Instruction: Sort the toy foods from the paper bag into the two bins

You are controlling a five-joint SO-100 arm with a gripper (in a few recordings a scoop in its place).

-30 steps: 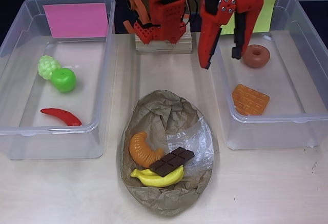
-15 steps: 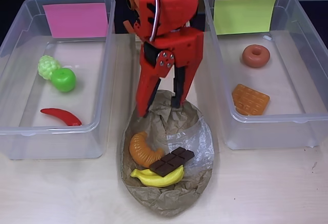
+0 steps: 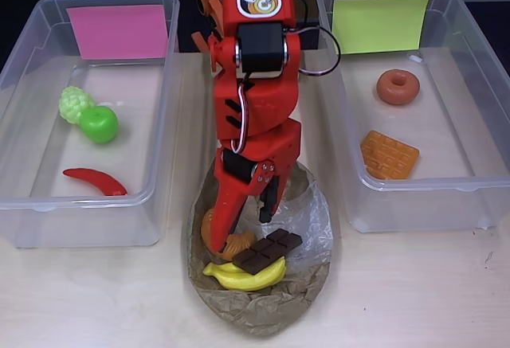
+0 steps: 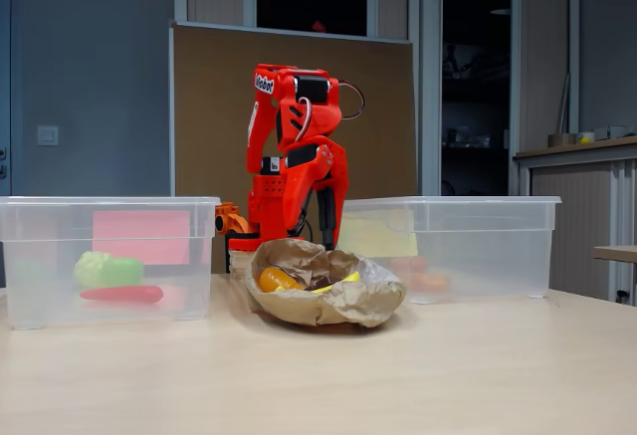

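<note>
The brown paper bag (image 3: 263, 308) lies at the table's middle front and holds an orange croissant (image 3: 237, 245), a dark chocolate bar (image 3: 268, 252) and a yellow banana (image 3: 249, 277). My red gripper (image 3: 240, 232) reaches down into the bag, open, the left finger over the croissant, the other to its right. The left bin (image 3: 80, 217), with a pink label, holds green grapes (image 3: 75, 103), a green apple (image 3: 99, 124) and a red chili (image 3: 96, 181). A brown donut (image 3: 398, 86) and an orange waffle (image 3: 389, 154) lie in the right bin (image 3: 430, 205), which has a yellow-green label. In the fixed view the bag (image 4: 333, 301) hides my fingertips.
The arm's base (image 3: 255, 65) stands on a wooden block between the two bins at the back. Bare table runs along the front on both sides of the bag. In the fixed view both bins (image 4: 109, 256) (image 4: 468, 246) flank the bag closely.
The arm swung from over the right bin to the middle, then came down into the bag. The left finger is now over the croissant. The foods have not moved.
</note>
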